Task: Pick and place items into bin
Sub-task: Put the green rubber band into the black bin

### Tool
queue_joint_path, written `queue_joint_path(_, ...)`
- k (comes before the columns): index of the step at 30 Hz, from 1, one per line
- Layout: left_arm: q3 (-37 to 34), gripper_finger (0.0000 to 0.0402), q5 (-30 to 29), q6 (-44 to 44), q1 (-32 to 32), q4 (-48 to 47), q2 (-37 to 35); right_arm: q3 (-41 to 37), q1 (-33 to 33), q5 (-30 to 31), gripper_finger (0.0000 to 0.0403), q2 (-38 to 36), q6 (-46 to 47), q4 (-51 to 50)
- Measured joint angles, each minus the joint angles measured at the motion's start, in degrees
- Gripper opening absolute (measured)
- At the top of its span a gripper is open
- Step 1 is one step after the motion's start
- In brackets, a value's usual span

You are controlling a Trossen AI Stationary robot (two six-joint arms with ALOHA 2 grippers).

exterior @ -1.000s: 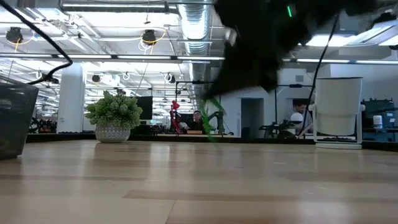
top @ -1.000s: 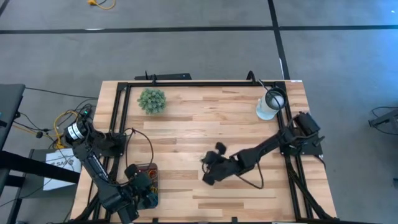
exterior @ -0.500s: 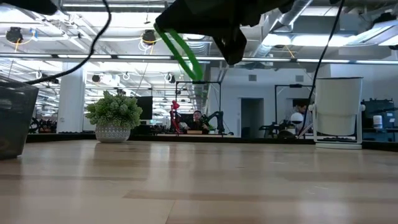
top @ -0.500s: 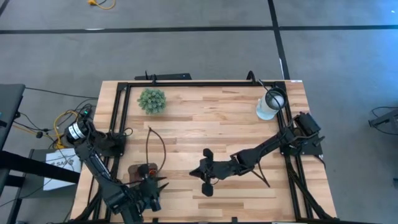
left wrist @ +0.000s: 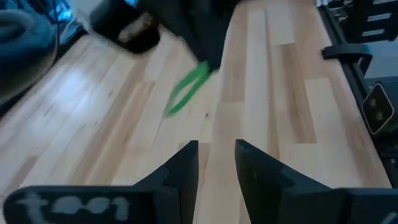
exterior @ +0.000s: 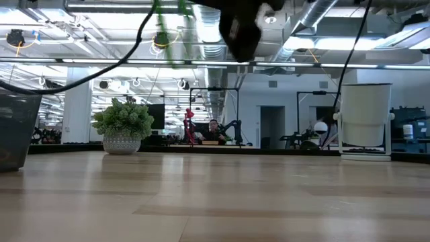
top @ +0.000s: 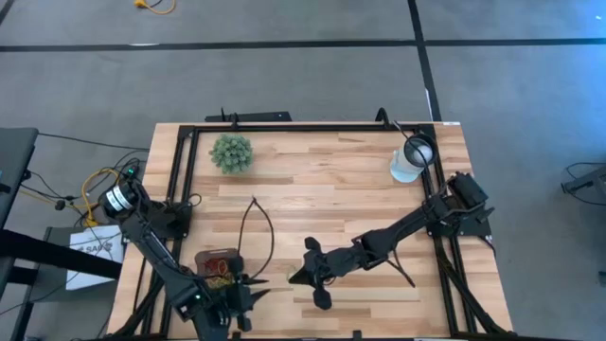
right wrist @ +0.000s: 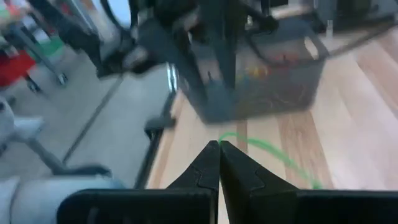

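while aloft, one green band (right wrist: 273, 155), one bin (top: 216, 262)

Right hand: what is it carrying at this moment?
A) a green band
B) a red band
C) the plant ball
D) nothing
A: the right hand is shut on a green band that trails from its tips, also seen from the left wrist.

Between the right gripper (top: 301, 276) and the bin (top: 217, 263) lies bare surface (top: 322, 180); the left gripper (top: 248, 292) crowds the bin's near side.
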Motion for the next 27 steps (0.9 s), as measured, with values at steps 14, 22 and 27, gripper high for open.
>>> queue_joint_path(14,-0.7,0.0096,1.5,2.7,1.6,2.0,0.0,8.5,-4.5,-8.8,0.0001,11.5,1.4,7.7)
queue_joint_path(22,-0.7,0.0096,2.9,2.4,1.7,1.7,0.0,8.5,-3.4,-8.8,0.0001,11.1,0.4,8.3)
queue_joint_path(27,-0.7,0.0096,2.8,1.6,1.7,1.7,0.0,8.5,-3.2,-8.8,0.0001,11.1,0.0,8.1)
